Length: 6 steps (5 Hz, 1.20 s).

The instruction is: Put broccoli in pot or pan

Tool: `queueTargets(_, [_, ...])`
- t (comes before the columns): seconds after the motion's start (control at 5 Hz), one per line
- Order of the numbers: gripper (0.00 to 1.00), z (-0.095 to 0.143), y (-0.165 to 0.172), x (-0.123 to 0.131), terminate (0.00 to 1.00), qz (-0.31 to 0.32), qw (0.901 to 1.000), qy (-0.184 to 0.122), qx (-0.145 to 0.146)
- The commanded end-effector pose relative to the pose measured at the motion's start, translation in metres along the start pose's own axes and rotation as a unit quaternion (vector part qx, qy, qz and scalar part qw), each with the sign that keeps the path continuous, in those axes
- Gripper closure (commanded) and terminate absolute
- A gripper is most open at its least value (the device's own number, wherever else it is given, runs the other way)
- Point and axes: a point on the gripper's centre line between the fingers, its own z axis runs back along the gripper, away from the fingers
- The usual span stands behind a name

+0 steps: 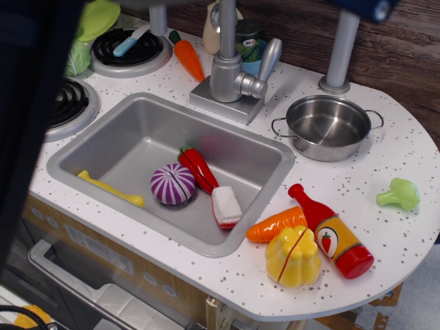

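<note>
The broccoli (399, 194), a small light-green floret, lies on the speckled counter at the far right, near the edge. The shiny steel pot (327, 126) with two wire loop handles stands upright and empty behind it, to the right of the sink. A large dark blurred part of the robot (34, 124) fills the left side of the view, far from both. A small blue piece of the robot (371, 7) shows at the top edge. I cannot make out the gripper's fingers.
The sink (124, 144) holds a purple onion, a red pepper, a sponge and a yellow piece. A ketchup bottle (331, 231), an orange carrot (275, 224) and a yellow pepper (293, 256) lie in front of the pot. The faucet (230, 65) and a grey post (338, 51) stand behind.
</note>
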Motion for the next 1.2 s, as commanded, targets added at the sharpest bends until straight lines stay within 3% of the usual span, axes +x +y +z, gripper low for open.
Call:
queueTargets(0.0, [0.0, 0.0, 0.008, 0.019, 0.0, 0.024, 0.9993, -0.025, -0.013])
queueTargets(0.2, [0.0, -0.009, 0.018, 0.022, 0.0, 0.028, 0.9988, -0.025, -0.031])
queueTargets(0.6, [0.0, -0.042, 0.032, 0.016, 0.0, 0.042, 0.9964, -0.052, -0.052])
queueTargets(1.0, [0.0, -0.054, 0.038, 0.009, 0.0, 0.049, 0.9952, -0.068, -0.05])
